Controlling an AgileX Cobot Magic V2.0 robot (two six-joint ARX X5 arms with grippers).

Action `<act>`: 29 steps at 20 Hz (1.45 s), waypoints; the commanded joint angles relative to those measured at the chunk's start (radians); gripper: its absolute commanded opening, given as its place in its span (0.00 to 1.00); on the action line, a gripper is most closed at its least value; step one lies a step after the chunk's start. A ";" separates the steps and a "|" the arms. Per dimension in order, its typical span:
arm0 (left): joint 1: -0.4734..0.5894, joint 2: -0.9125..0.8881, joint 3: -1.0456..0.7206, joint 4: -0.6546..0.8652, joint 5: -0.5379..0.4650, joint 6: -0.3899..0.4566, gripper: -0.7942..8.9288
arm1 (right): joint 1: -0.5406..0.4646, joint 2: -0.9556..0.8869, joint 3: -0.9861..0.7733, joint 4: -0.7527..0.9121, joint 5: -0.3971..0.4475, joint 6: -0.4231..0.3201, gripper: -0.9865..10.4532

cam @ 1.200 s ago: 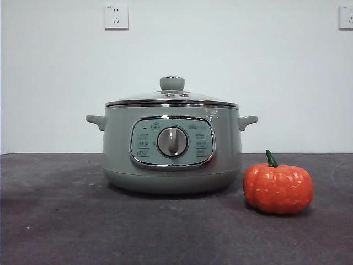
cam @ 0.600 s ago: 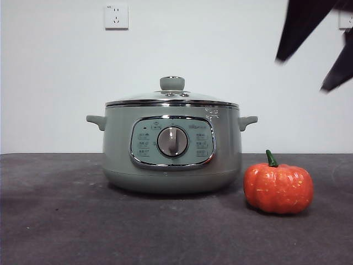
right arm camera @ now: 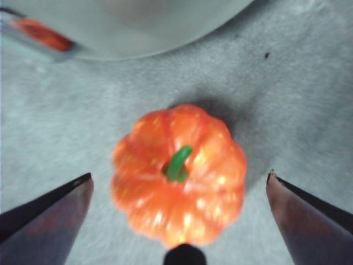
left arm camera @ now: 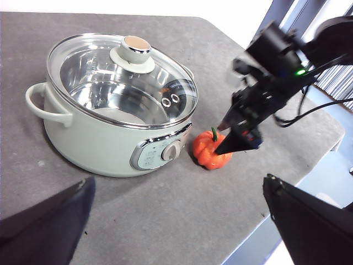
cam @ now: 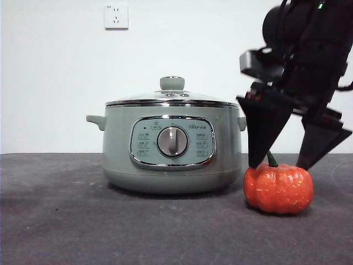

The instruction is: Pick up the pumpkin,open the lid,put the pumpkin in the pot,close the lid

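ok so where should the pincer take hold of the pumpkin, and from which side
Probably across the round ribbed body of the pumpkin, coming straight down from above. It sits upright, stem up, and the open right pincer already straddles it, one jaw either side. The thin curved stem looks too slim to grip firmly.

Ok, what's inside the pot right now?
Through the glass lid, the pot shows only a bare shiny metal liner. The pumpkin sits outside, beside it. Some of the floor is blurred by reflections.
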 commanded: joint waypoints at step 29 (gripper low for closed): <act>-0.241 0.476 0.294 0.280 -0.173 -0.013 0.76 | 0.002 -0.567 -0.001 -0.044 -0.002 0.126 0.08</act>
